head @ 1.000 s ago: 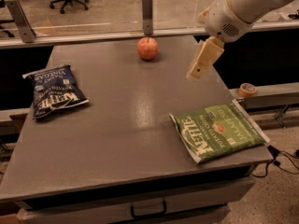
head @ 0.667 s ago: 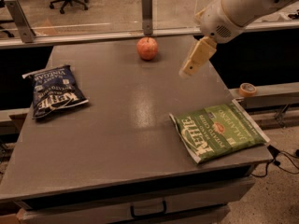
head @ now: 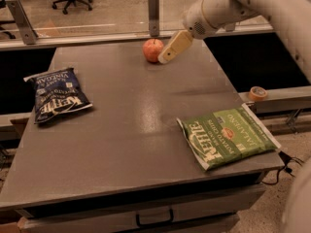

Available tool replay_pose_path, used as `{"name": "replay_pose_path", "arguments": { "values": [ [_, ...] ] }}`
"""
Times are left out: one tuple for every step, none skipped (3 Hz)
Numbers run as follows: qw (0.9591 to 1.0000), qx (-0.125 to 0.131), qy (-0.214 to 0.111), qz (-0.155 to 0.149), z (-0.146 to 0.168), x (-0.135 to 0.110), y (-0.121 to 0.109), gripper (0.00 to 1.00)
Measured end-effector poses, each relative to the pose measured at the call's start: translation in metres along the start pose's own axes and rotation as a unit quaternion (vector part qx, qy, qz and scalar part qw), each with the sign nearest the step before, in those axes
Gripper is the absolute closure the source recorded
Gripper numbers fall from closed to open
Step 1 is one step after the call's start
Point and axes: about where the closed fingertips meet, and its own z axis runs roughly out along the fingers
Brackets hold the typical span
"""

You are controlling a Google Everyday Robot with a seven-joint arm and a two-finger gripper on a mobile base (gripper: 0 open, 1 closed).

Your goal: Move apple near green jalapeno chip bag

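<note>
Apple (head: 152, 49): resting on the desk (head: 126, 144) close to the far edge, a little right of its middle, stem up. On its right, touching or still short of it, cannot tell which: gripper (head: 175, 46), angled down from the arm over the far right corner. Open or closed: cannot tell from this angle. Nothing lifted yet.

Judged as the approach step, near its end: reaching in for the grasp, with carrying and placing not yet begun. Next, probably: settling squarely around the apple rather than beside it, without nudging it toward the far edge, being round and likely to roll; then closing, lifting, and crossing toward the near right corner.

Waiting there: green jalapeno chip bag (head: 227, 138), lying flat, one corner slightly over the right edge. Room just left of the bag for setting down. Well apart, by the left edge: dark blue chip bag (head: 56, 94), no part of the job. Off the desk, on the ledge beyond the right edge: roll of tape (head: 257, 93).

Against the earlier frames: gripper now much closer to the apple, having swung left from a spot well apart over the right side of the desk. Apple and both bags unmoved.
</note>
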Motion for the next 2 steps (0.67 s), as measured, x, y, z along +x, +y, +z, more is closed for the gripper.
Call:
{"name": "replay_pose_path", "arguments": {
  "values": [
    [0.9981, -0.005, -0.031, 0.053, 0.045, -0.012, -0.018, 0.0],
    [0.9929, -0.006, -0.037, 0.113, 0.08, -0.013, -0.025, 0.0]
  ]
}}
